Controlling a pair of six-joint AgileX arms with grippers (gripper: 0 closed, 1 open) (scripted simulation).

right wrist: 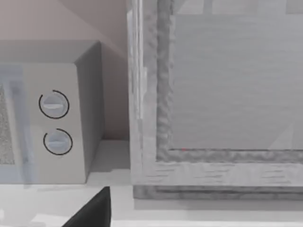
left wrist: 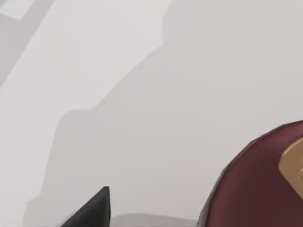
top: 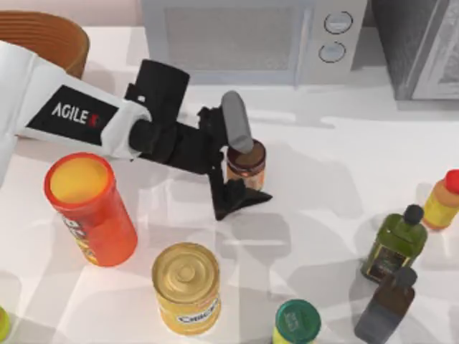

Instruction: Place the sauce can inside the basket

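Observation:
The sauce can [top: 246, 163], short with a dark brown top and an orange-brown label, stands upright at the table's middle. My left gripper [top: 242, 168] is open and straddles it, with a grey finger [top: 237, 120] on the far side and a black finger [top: 239, 197] on the near side. In the left wrist view the can [left wrist: 258, 184] is a dark red curve, apart from the dark fingertip [left wrist: 94, 210]. The wicker basket [top: 64, 32] sits at the far left corner, behind my left arm. My right gripper [right wrist: 94, 213] is parked, facing the grey-framed cabinet.
A tall red-orange tube [top: 90, 208] and a yellow gold-lidded can [top: 186, 287] stand near the front left. A green-lidded can [top: 296, 322], an olive bottle [top: 394, 247], a dark bottle [top: 387, 308] and a yellow bottle [top: 443, 201] stand right. A microwave [top: 251, 36] lines the back.

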